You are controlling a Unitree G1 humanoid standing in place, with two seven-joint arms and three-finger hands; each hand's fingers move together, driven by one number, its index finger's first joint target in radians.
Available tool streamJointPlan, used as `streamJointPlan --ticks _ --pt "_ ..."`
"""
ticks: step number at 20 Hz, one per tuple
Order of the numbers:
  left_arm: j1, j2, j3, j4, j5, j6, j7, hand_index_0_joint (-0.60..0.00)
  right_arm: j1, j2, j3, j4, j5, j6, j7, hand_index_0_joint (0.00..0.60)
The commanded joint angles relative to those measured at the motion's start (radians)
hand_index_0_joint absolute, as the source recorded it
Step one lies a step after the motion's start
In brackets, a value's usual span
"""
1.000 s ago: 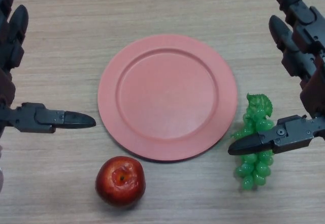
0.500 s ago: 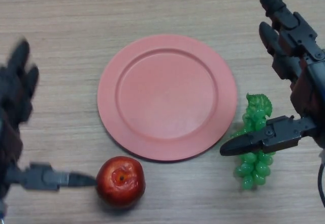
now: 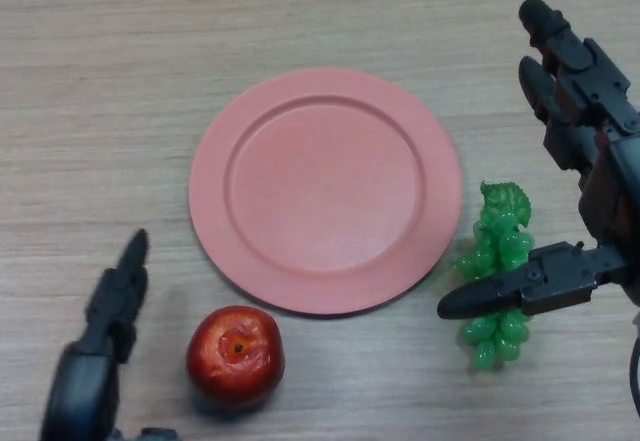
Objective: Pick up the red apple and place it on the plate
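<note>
The red apple (image 3: 235, 354) sits on the wooden table near the front, just below the pink plate (image 3: 325, 189). My left hand (image 3: 100, 351) is at the lower left, just left of the apple and apart from it, fingers straight and open. My right hand (image 3: 585, 161) hovers at the right edge, open, its thumb reaching over a bunch of green grapes. The plate holds nothing.
A bunch of green grapes (image 3: 497, 273) lies right of the plate, partly under my right thumb. The wooden table (image 3: 120, 81) stretches around the plate.
My left hand has dropped from the left edge to the lower left corner, now beside the apple. The right hand has shifted only slightly. The apple has not moved.
</note>
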Motion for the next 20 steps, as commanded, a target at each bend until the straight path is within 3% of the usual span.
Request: streamJointPlan --ticks 1,6,9,10,11,13,16,17,20 --pt "-0.030 0.018 -0.023 -0.007 -0.007 -0.197 0.051 0.000 -0.010 -0.012 -0.025 -0.083 0.038 -0.173 -0.001 0.000" --pt "-0.081 0.021 -0.096 0.048 0.082 -0.197 0.144 0.000 0.009 -0.020 -0.041 -0.106 0.026 -0.217 0.045 0.000" --pt "-0.071 0.025 -0.104 0.004 0.070 -0.105 0.130 -0.350 0.011 -0.020 -0.041 -0.111 0.023 -0.223 0.048 0.000" --pt "-0.067 0.027 -0.106 -0.024 0.067 -0.035 0.139 -0.500 0.014 -0.020 -0.047 -0.118 0.027 -0.225 0.052 0.000" --pt "-0.063 0.028 -0.103 -0.047 0.062 0.012 0.161 -0.596 0.015 -0.022 -0.065 -0.134 0.046 -0.216 0.057 0.000" --pt "-0.059 0.029 -0.101 -0.047 0.046 0.006 0.158 -0.600 0.011 -0.025 -0.078 -0.144 0.064 -0.201 0.055 0.000" --pt "-0.035 0.035 -0.117 -0.131 -0.032 0.108 0.087 -0.600 0.009 -0.024 -0.068 -0.124 0.063 -0.206 0.044 0.000" --pt "-0.024 0.038 -0.122 -0.179 -0.040 0.140 0.085 -0.600 0.003 -0.025 -0.065 -0.124 0.059 -0.198 0.045 0.000" --pt "-0.030 0.032 -0.139 -0.248 -0.022 0.062 0.140 -0.600 -0.013 -0.032 -0.112 -0.136 0.101 -0.155 0.041 0.000"
